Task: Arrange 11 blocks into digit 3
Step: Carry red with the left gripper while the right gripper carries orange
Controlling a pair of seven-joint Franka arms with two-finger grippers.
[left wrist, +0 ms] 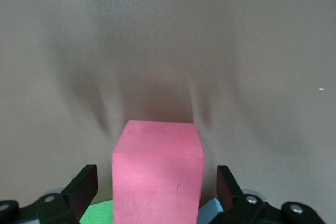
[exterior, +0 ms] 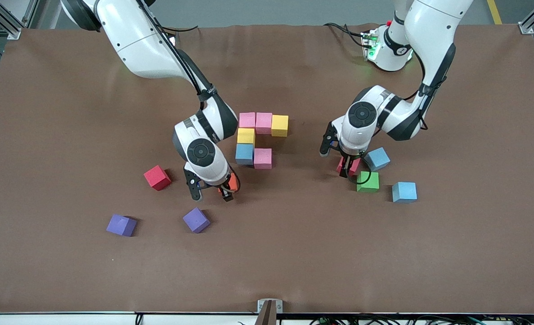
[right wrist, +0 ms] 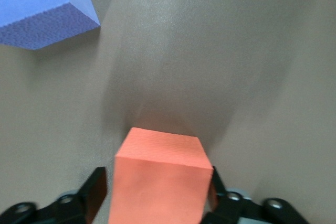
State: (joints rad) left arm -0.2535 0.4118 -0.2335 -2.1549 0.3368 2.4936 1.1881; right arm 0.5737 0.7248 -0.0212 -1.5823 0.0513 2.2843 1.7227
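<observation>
Six blocks touch in a partial figure mid-table: pink (exterior: 247, 119), pink (exterior: 263, 123), yellow (exterior: 280, 125), yellow (exterior: 246, 135), blue (exterior: 244, 153), pink (exterior: 262, 158). My right gripper (exterior: 228, 187) (right wrist: 156, 195) is down at the table, straddling an orange block (exterior: 233, 181) (right wrist: 157, 171); one pad touches it and a thin gap shows at the other. My left gripper (exterior: 349, 168) (left wrist: 157, 190) stands open around a red block (exterior: 355, 165) (left wrist: 157, 161), with a gap on each side. Loose blocks: red (exterior: 157, 177), green (exterior: 368, 181), light blue (exterior: 377, 159), light blue (exterior: 404, 192).
Two purple cubes (exterior: 121, 225) (exterior: 196, 220) lie nearer the front camera than the right gripper; one purple cube (right wrist: 42, 9) shows in the right wrist view. The green block (left wrist: 97, 214) and a light blue block (left wrist: 210, 212) sit close by the left gripper.
</observation>
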